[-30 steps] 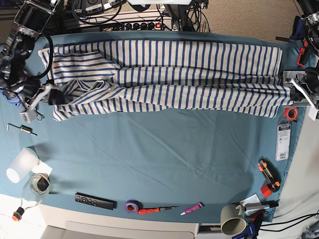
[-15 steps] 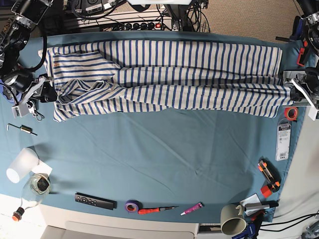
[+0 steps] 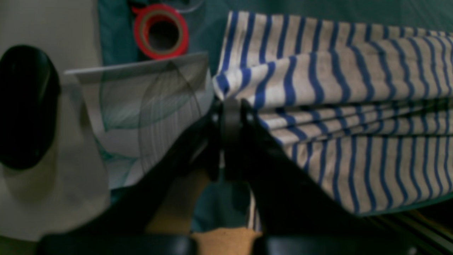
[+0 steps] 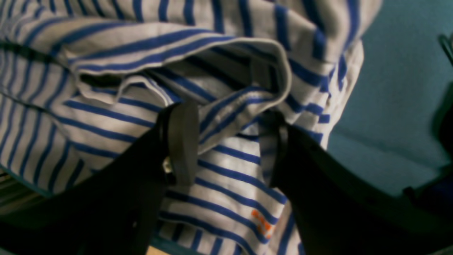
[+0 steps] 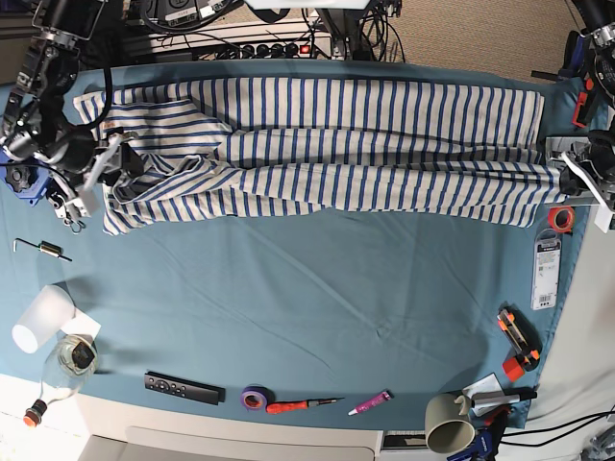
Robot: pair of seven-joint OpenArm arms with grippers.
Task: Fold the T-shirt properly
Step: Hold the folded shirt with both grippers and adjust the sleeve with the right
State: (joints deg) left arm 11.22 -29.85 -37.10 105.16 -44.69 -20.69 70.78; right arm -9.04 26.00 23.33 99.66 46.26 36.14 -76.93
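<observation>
Two grippers sit at the T-shirt (image 5: 327, 144): left gripper (image 3: 230, 106) pinching its edge beside red tape (image 3: 161, 31), right gripper (image 4: 226, 141) spread over folds.

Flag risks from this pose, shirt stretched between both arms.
1. Right end effector stands open over bunched folds of the T-shirt; closing may grab several layers.
2. Left end effector is shut on the hem corner; pulling could drag the shirt toward the red tape roll.

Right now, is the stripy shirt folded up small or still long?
Still long. The T-shirt is folded lengthwise into a band stretching nearly across the blue cloth, with its sleeve end bunched up near the right gripper.
</observation>
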